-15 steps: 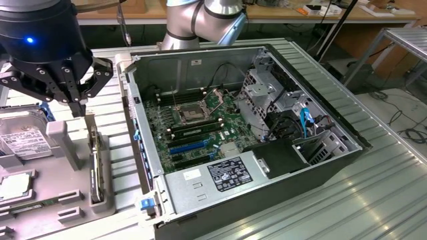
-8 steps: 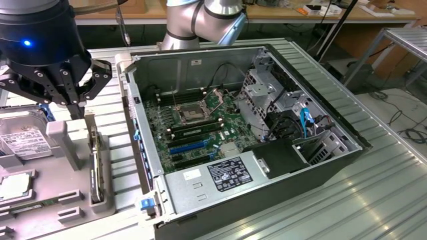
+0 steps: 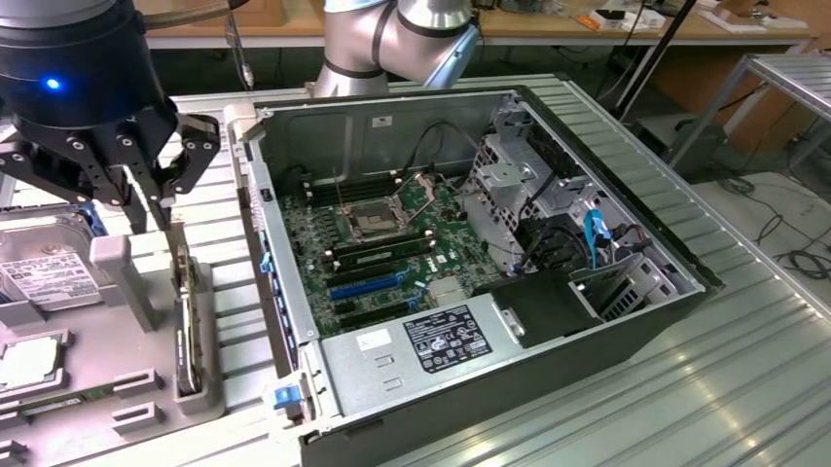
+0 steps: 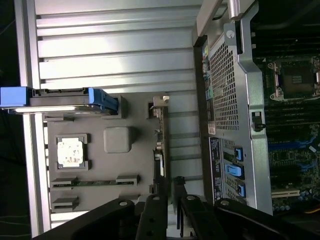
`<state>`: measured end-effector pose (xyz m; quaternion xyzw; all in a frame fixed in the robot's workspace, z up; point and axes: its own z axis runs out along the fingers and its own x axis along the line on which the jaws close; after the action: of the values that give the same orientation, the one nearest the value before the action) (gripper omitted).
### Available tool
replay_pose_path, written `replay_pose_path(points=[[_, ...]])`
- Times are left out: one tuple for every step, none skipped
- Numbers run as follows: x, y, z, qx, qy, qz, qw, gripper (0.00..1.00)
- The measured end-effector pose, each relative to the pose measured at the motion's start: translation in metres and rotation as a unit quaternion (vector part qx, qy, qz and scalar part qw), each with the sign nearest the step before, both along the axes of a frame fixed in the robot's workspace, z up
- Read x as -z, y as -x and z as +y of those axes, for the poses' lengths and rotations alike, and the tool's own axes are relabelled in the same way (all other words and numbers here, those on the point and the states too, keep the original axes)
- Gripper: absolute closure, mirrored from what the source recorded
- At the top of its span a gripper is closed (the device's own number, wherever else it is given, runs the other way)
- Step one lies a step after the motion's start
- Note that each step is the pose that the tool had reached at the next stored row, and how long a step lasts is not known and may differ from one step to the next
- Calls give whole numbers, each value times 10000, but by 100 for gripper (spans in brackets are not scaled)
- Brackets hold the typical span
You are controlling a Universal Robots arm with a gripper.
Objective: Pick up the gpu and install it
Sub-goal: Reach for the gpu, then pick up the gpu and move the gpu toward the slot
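The gpu (image 3: 190, 326) is a thin black card standing on edge in a slot of the grey parts tray (image 3: 97, 375), at the exterior view's left. In the wrist view the gpu (image 4: 159, 145) is edge-on, its silver bracket at the far end. My gripper (image 3: 156, 216) hangs just above the card's rear end. Its fingertips (image 4: 161, 202) stand a narrow gap apart over the card's top edge, so the gripper (image 4: 171, 189) is slightly open and holds nothing. The open computer case (image 3: 520, 263) lies to the exterior view's right, with its motherboard (image 3: 377, 243) exposed.
A silver hard drive (image 3: 46, 277) with blue rails (image 4: 102, 100) sits in the tray beside my gripper. A CPU (image 4: 70, 152) and green memory sticks (image 4: 95, 182) also lie in the tray. The case's perforated rear wall (image 4: 225, 100) rises close beside the tray. Ribbed metal table (image 3: 727, 389) surrounds everything.
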<state>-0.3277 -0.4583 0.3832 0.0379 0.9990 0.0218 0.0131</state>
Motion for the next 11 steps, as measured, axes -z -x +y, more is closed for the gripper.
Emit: replay_pose_path(points=[[0,0,0,0,0,0,10000,76],[0,0,0,0,0,0,10000,71],[0,0,0,0,0,0,10000,58],[0,0,0,0,0,0,10000,58],[0,0,0,0,0,0,10000,52],[0,0,0,0,0,0,10000,52],[0,0,0,0,0,0,10000,52],[0,0,0,0,0,0,10000,52],[0,0,0,0,0,0,10000,52],[0,0,0,0,0,0,10000,52],[0,0,0,0,0,0,10000,52]])
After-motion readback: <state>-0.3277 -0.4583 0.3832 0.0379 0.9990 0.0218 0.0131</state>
